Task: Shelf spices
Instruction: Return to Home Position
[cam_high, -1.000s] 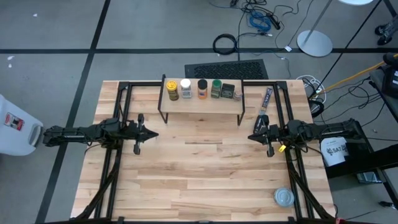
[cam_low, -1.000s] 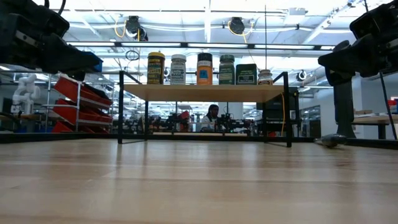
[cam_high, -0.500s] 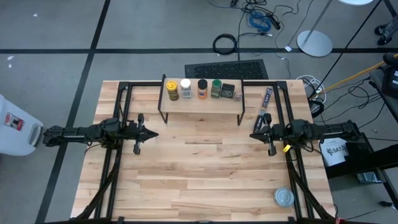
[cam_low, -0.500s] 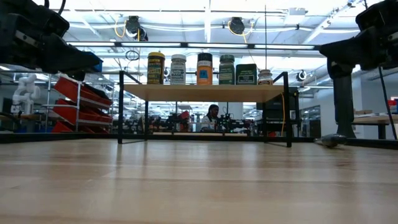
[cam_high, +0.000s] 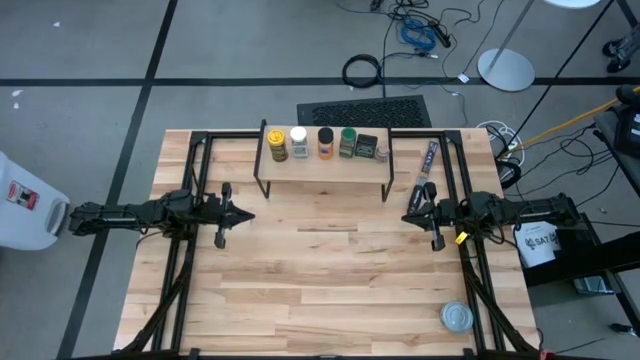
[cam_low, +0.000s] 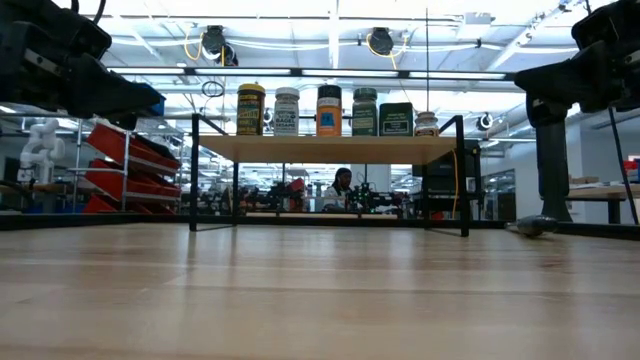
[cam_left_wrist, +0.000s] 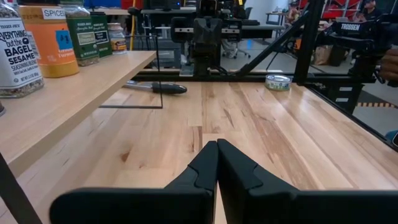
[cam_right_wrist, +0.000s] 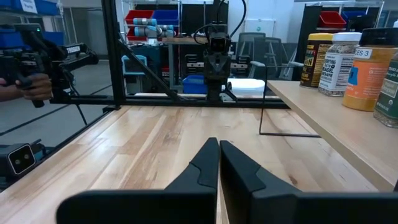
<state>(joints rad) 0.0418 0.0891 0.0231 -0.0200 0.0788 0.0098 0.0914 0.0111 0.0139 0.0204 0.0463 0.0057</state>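
Several spice jars and a dark square tin stand in a row on the shelf's plank top (cam_high: 325, 165): yellow-lidded (cam_high: 276, 143), white-lidded (cam_high: 298, 141), orange (cam_high: 325, 142), green-lidded (cam_high: 347, 142), the dark tin (cam_high: 366, 145) and a small clear jar (cam_high: 381, 152). In the low view they line the plank (cam_low: 330, 148). My left gripper (cam_high: 248, 213) hovers shut over the table's left part, clear of the shelf. My right gripper (cam_high: 405, 220) hovers shut at the right, near the shelf's right leg. Both hold nothing; their shut fingers show in the wrist views (cam_left_wrist: 217, 163) (cam_right_wrist: 219, 162).
A long thin tool with a black handle lies on the table right of the shelf. A flat round silver tin (cam_high: 457, 317) sits near the table's near right corner. Black frame rails (cam_high: 195, 180) run along both sides. A person's hand (cam_right_wrist: 34, 84) shows beyond the table.
My right gripper has risen slightly, still shut. The jars, the shelf and my left arm have stayed as they were.
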